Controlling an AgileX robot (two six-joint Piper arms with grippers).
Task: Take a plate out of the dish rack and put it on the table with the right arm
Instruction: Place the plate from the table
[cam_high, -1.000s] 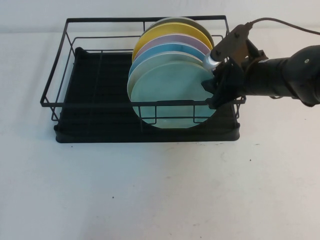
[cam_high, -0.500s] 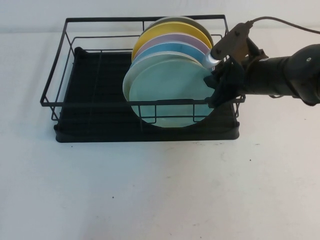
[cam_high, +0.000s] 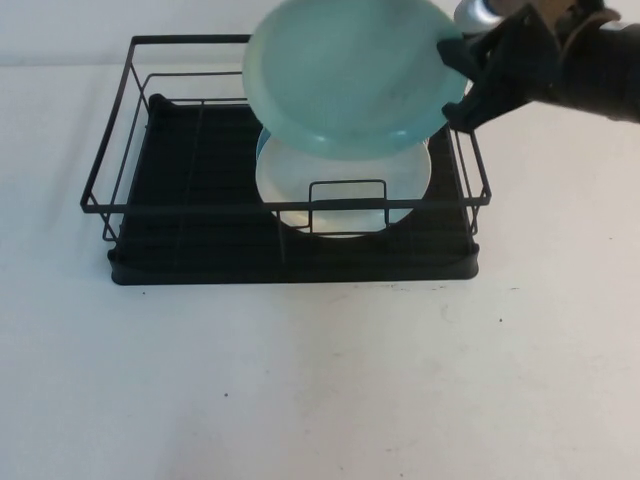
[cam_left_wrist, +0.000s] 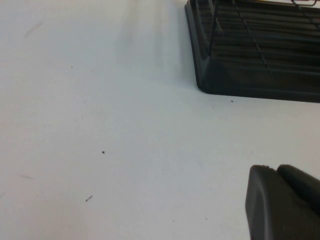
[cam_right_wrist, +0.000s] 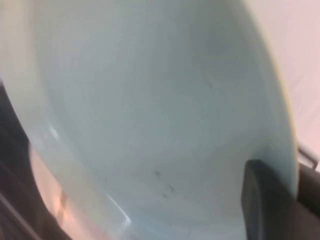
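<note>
Dish rack (cam_high: 140, 215) sits on the table (cam_high: 320, 380), black tray base, left half of it bare. One cream plate (cam_high: 300, 190) visible standing in the rack's right half, near the front rail; a sliver of blue rim shows at its left edge, too little to say what it belongs to. Anything else standing further back in the rack is hidden behind the lifted plate. The mint-green plate (cam_high: 345, 75) is out of the rack, held in the air above its back right part, face tilted toward the high camera, top edge cut off by the frame. Right gripper (cam_high: 468, 80) is clamped on the plate's right rim, black fingers either side of the edge; right arm (cam_high: 590, 70) comes in from the upper right, roughly level, mostly out of frame. Right wrist view is almost all plate (cam_right_wrist: 150, 115), blurred, with one finger (cam_right_wrist: 267, 200) on the rim at the corner. Left gripper (cam_left_wrist: 282, 205) is low over bare table (cam_left_wrist: 100, 125), near the rack's corner (cam_left_wrist: 250, 75); only a dark piece of it shows at the frame edge, can't tell its opening.
</note>
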